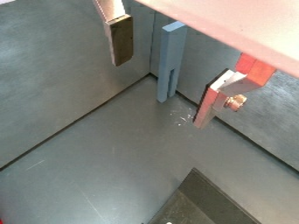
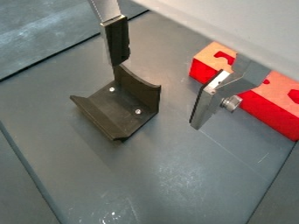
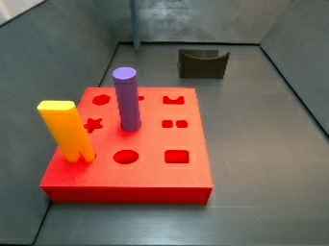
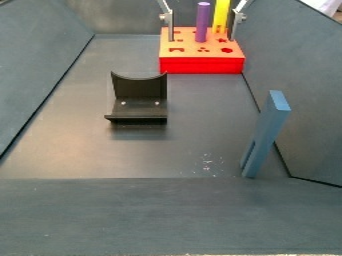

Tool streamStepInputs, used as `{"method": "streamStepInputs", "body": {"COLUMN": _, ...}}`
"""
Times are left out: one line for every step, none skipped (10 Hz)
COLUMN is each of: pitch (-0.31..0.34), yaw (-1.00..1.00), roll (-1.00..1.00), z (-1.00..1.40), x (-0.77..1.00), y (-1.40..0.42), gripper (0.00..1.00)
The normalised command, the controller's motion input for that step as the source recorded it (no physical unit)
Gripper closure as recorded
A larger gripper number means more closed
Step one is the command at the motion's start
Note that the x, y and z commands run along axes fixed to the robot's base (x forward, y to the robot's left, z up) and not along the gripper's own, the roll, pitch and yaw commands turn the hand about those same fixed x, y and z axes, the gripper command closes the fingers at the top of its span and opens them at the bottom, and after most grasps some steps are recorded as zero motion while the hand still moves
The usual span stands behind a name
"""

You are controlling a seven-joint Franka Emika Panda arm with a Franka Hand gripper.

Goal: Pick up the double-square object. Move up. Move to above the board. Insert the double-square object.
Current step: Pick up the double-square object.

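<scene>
We record the gripper [image 1: 167, 74] empty, its two silver fingers [image 1: 121, 39] spread well apart with nothing between the pads. It hangs above the grey floor [image 1: 93, 166], clear of every piece.

In a wrist view the double-square object [image 1: 172, 59] stands upright just beyond the gap between the fingers, slightly nearer one plate than the other. Its long axis is vertical and its foot rests on the floor near a wall seam. A side view confirms it standing free at about 3 o'clock in that picture [image 4: 263, 134], leaning little or not at all, close to the right wall. We judge that the coming move turns on this offset. The gripper must advance towards the peg and drop so that the plates straddle it on two opposite faces. The approach looks nearly lined up already.

The small dark U-shaped block [image 2: 119, 107] lies on the floor near the fingers but untouched, well apart from the peg.

Farthest off is the board [image 4: 202, 62], at 12 o'clock in that side view. It carries a purple peg [image 3: 126, 98] and a yellow peg [image 3: 65, 129]. Its pair of small square holes [image 3: 171, 123] appears unoccupied. The pick-up has not yet been made.
</scene>
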Motion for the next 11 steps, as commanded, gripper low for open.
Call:
{"method": "streamStepInputs", "body": {"pitch": 0.0, "yaw": -0.03, "roll": 0.0, "z": 0.0, "x": -0.5, "y": 0.14, "gripper": 0.0}}
{"method": "streamStepInputs", "body": {"pitch": -0.019, "yaw": -0.11, "roll": 0.0, "z": 0.0, "x": -0.74, "y": 0.35, "gripper": 0.0}}
{"method": "streamStepInputs", "body": {"pitch": -0.016, "yaw": -0.12, "roll": 0.0, "z": 0.0, "x": -0.76, "y": 0.43, "gripper": 0.0}}
{"method": "streamStepInputs", "body": {"pitch": -0.014, "yaw": -0.16, "roll": 0.0, "z": 0.0, "x": -0.75, "y": 0.51, "gripper": 0.0}}
{"method": "streamStepInputs", "body": {"pitch": -0.006, "yaw": -0.19, "roll": 0.0, "z": 0.0, "x": -0.71, "y": 0.53, "gripper": 0.0}}
{"method": "streamStepInputs", "body": {"pitch": 0.0, "yaw": -0.18, "roll": 0.0, "z": 0.0, "x": -0.73, "y": 0.54, "gripper": 0.0}}
{"method": "streamStepInputs", "body": {"pitch": -0.01, "yaw": -0.12, "roll": -0.02, "z": 0.0, "x": -0.55, "y": 0.56, "gripper": 0.0}}
{"method": "streamStepInputs", "body": {"pitch": 0.0, "yaw": -0.13, "roll": -0.06, "z": 0.0, "x": -0.22, "y": 0.54, "gripper": 0.0}}
{"method": "streamStepInputs", "body": {"pitch": 0.0, "yaw": -0.11, "roll": -0.05, "z": -0.01, "x": -0.09, "y": 0.52, "gripper": 0.0}}
{"method": "streamStepInputs", "body": {"pitch": 0.0, "yaw": -0.07, "roll": -0.02, "z": -0.03, "x": -0.09, "y": 0.56, "gripper": 0.0}}
{"method": "streamStepInputs", "body": {"pitch": 0.0, "yaw": -0.05, "roll": -0.01, "z": -0.03, "x": -0.04, "y": 0.51, "gripper": 0.0}}
